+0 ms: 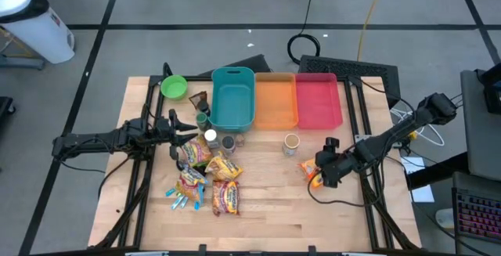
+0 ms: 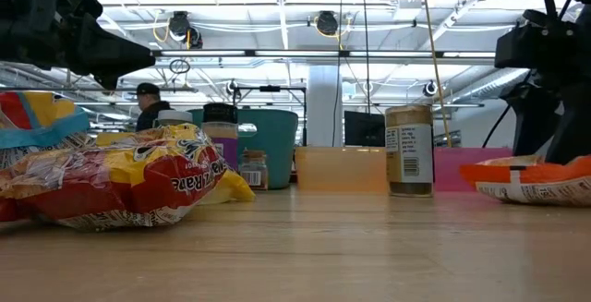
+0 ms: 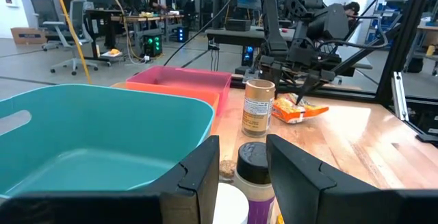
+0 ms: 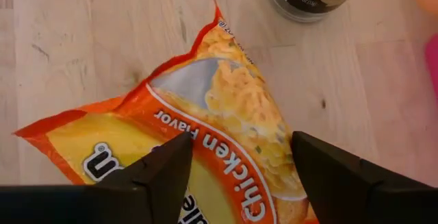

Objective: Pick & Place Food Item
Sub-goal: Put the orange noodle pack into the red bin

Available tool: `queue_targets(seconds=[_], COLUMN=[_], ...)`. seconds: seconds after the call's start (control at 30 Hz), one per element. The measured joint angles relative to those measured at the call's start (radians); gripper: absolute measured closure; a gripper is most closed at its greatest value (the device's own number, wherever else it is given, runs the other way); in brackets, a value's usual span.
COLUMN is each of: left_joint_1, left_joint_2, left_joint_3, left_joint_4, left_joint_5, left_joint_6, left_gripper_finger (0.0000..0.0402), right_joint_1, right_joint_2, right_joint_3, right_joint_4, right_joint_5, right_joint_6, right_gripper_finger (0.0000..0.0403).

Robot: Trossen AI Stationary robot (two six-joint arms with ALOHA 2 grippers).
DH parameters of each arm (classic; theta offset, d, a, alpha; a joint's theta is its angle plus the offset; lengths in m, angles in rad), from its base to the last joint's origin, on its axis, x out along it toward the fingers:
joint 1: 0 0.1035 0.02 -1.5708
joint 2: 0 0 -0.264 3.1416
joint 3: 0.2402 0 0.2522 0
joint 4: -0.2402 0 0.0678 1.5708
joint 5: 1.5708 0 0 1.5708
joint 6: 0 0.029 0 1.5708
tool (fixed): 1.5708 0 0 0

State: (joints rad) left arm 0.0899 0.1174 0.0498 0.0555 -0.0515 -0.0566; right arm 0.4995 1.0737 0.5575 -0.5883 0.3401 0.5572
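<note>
Orange noodle packet lies flat on the table's right side, just in front of the spice jar and a little short of the pink bin. The right gripper is directly over it, fingers spread less than the packet's width and not yet pinched on it; in the right wrist view one finger sits near one edge and its mate over the packet's middle. A straight drop should bring one finger down on the packet, not straddle it. That is my read of the coming move: down and close.

The left gripper waits well apart, near the teal bin and the small bottles, fingers part open with nothing between them. The right arm is plainly the nearer one. Other snack bags lie on the left side, untouched.
</note>
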Motion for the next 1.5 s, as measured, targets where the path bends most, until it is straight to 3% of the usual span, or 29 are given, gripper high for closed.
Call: queue_targets(seconds=[0.17, 0.4, 0.63, 1.03, 1.33, 1.5], left_joint_1=[0.000, 0.000, 0.000, 0.000, 0.000, 0.000], left_joint_2=[0.000, 0.000, 0.000, 0.000, 0.000, 0.000], left_joint_3=[0.000, 0.000, 0.000, 0.000, 0.000, 0.000], left_joint_4=[0.000, 0.000, 0.000, 0.000, 0.000, 0.000], left_joint_5=[0.000, 0.000, 0.000, 0.000, 0.000, 0.000], left_joint_6=[0.000, 0.000, 0.000, 0.000, 0.000, 0.000], left_gripper_finger=[0.0275, 0.0275, 0.0275, 0.0275, 0.0275, 0.0275], right_joint_1=[-0.001, -0.023, -0.029, -0.029, -0.029, -0.029], right_joint_2=[0.000, -0.001, -0.017, -0.244, -0.414, -0.450], right_joint_3=[0.000, 0.001, 0.000, 0.029, 0.031, 0.031], right_joint_4=[0.005, 0.060, 0.063, 0.087, 0.345, 0.571], right_joint_5=[-0.010, -0.126, -0.138, -0.135, -0.122, 0.024], right_joint_6=[-0.031, -0.107, -0.133, -0.169, -0.401, -0.590], right_gripper_finger=[0.0207, 0.0272, 0.0321, 0.0375, 0.0383, 0.0383])
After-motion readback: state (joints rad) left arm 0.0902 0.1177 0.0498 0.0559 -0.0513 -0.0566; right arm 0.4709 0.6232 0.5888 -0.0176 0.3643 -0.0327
